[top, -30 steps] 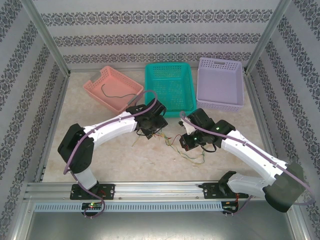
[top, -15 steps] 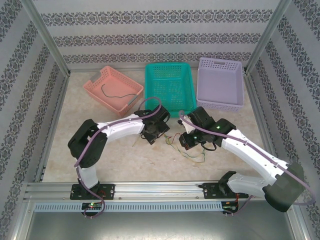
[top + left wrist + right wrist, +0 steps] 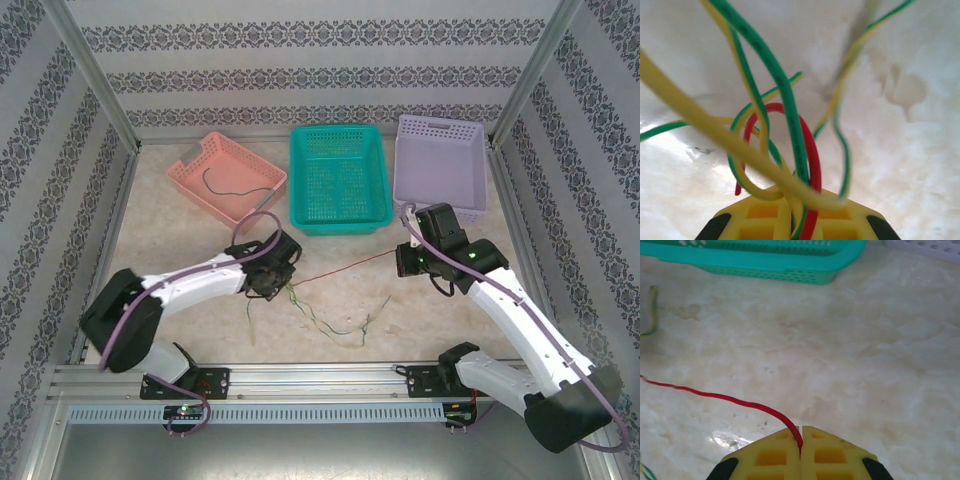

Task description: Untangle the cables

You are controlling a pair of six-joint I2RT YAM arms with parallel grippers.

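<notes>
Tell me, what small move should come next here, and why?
Probably draw the right gripper slowly away from the left gripper. It is shut on the red cable, stretched almost straight between them, while the left gripper clamps the bunch, where red loops among green and yellow strands.

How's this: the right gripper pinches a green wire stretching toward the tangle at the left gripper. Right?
Not quite: the right wrist view shows the wire in the right gripper is red, not green. It does stretch toward the tangle at the left gripper.
</notes>
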